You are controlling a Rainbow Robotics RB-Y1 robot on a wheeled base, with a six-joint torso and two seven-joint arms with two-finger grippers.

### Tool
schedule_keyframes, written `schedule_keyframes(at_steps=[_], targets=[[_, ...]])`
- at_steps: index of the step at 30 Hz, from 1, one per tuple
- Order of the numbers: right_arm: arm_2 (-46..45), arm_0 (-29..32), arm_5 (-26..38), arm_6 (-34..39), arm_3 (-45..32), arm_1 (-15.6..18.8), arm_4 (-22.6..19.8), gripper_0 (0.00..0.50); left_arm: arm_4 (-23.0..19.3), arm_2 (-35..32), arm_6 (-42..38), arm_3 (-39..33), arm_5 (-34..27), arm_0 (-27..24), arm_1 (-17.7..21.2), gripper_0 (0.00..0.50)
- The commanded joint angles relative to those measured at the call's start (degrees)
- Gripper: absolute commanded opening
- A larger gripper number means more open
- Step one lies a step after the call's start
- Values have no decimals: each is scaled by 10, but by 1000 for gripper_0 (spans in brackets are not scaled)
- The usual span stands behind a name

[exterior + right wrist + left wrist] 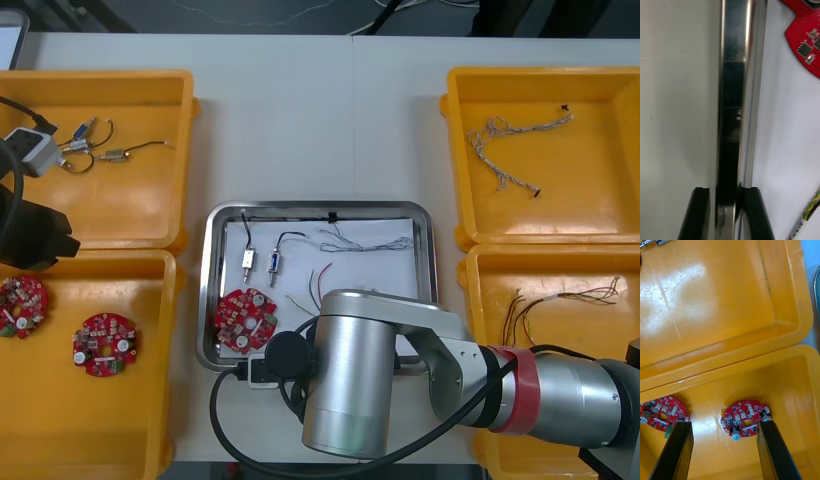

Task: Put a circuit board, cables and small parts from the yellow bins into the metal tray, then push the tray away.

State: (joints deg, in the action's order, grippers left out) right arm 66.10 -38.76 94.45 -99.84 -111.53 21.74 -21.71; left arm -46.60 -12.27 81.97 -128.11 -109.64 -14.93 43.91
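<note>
Right wrist view: right gripper (724, 189) closing on the near rim of the metal tray (733, 75), one finger outside the wall, one inside. The rim runs straight away from the fingers. Front view: tray sits between the yellow bins (150, 400), long axis left-right. Nearest inside: circuit board (245, 318) in the near-left corner, red and yellow cable (312, 288) beside it. Farther: two small metal parts (247, 262), long axes near-far, then blue and white cable (365, 240) lying left-right. Left gripper (724, 423) spread open over the near-left bin, above two spare boards (745, 418).
</note>
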Motion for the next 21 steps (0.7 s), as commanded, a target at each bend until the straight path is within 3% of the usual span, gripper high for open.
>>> schedule_keyframes(at_steps=[1, 21], targets=[[10, 7, -5, -11, -3, -21, 9, 69, -4, -19, -23, -19, -4, 13, 22, 500], [9, -53, -36, -8, -3, 16, 14, 45, -4, -19, -23, -19, -4, 13, 22, 500]])
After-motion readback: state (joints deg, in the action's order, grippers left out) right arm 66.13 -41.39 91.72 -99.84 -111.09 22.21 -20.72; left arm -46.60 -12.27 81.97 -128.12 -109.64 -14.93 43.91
